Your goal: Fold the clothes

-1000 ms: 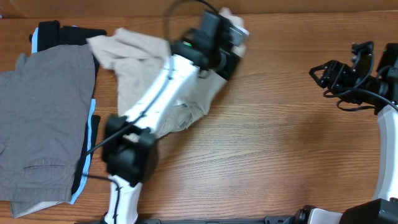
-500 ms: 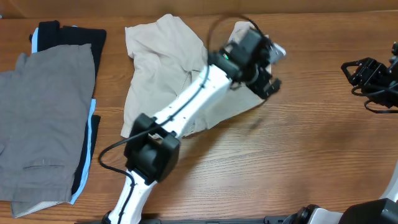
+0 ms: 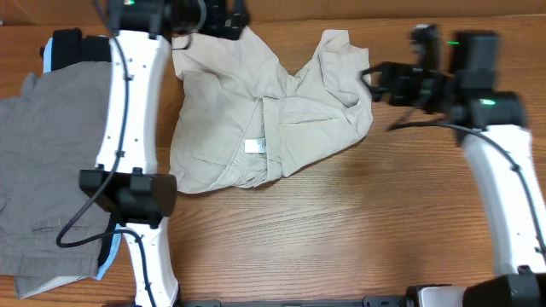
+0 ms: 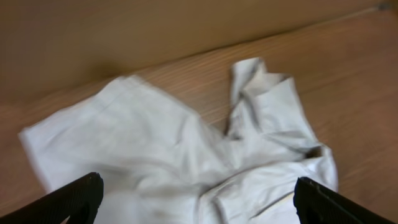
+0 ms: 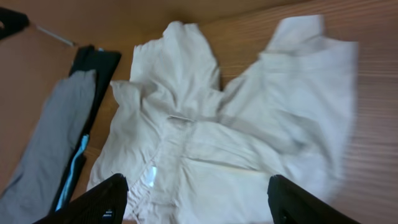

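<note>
Beige shorts (image 3: 256,119) are lying rumpled on the surface (image 3: 358,230), freshly dropped: the left hand (image 3: 232,17) is now gaping empty at their far-left corner. The right hand (image 3: 380,85), also open, is arriving at their right edge, probably to begin spreading them flat.

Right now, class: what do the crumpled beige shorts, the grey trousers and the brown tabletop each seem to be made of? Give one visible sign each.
Crumpled beige shorts: soft woven cloth, probably cotton, matt; it creases and shows stitched seams.
Grey trousers: similar matt woven fabric, with a stitched pocket seam.
Brown tabletop: wood or wood-look laminate, smooth; grain lines run across it.
</note>
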Motion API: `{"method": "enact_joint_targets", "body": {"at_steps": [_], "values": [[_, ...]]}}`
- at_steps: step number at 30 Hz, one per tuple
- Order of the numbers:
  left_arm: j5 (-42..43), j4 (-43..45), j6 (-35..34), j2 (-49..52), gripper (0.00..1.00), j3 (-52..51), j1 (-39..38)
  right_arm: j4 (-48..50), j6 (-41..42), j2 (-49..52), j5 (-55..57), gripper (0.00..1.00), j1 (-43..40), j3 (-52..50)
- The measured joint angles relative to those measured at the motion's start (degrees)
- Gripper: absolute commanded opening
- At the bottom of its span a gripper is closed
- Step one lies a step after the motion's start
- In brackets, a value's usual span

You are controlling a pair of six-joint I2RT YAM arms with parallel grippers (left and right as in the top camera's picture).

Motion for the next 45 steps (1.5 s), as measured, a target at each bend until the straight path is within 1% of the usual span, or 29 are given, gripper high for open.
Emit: {"method": "enact_joint_targets", "body": {"at_steps": [2,4,8,13,18,23,25,28,29,33,35,39,42,45], "values": [[0.0,-0.6,0.0,0.0,1.0,0.0,2.2,2.8,3.0,2.6,5.0,0.76,6.1,0.1],[0.0,-0.6,0.0,0.0,1.0,0.0,4.0,5.2,5.4,5.8,9.6,0.71,11.3,0.1],[-0.9,-0.6,0.0,0.0,1.0,0.0,7.0,10.4,8.6,14.0,17.0,0.7,18.9,0.2],[-1.6,-0.9,0.0,0.0,1.0,0.0,10.3,15.1,10.3,23.5,21.1,0.7,23.6,0.2],[-2.1,-1.6,0.0,0.0,1.0,0.0,12.6,17.9,11.2,27.8,23.0,0.69,27.3,0.2],[-2.7,-2.1,0.0,0.0,1.0,0.0,12.9,16.8,12.3,29.3,27.4,0.54,30.9,0.2],[-2.8,-2.1,0.0,0.0,1.0,0.0,12.9,14.9,13.0,29.6,30.0,0.47,31.7,0.2],[-2.9,-2.1,0.0,0.0,1.0,-0.5,12.9,11.0,15.2,29.9,34.9,0.32,31.9,0.2],[-2.9,-2.1,0.0,0.0,1.0,-0.7,12.9,9.6,16.2,29.9,36.8,0.25,31.8,0.2],[-2.9,-2.5,0.0,0.0,1.0,-2.1,12.9,4.5,19.0,29.9,41.1,0.04,30.8,0.5],[-2.9,-3.1,0.0,0.0,1.0,-2.8,12.9,0.2,20.4,29.9,41.9,0.04,29.6,1.3],[-3.1,-5.6,0.1,0.0,0.99,-3.2,12.9,-11.8,21.9,29.9,42.4,0.04,25.7,5.8],[-2.2,-9.5,0.2,0.0,0.98,-3.2,12.9,-20.9,21.8,29.1,41.5,0.04,22.6,10.7],[1.3,-14.4,0.2,0.0,0.96,-3.2,12.9,-29.6,20.2,25.7,37.8,0.04,19.6,15.7]]}}
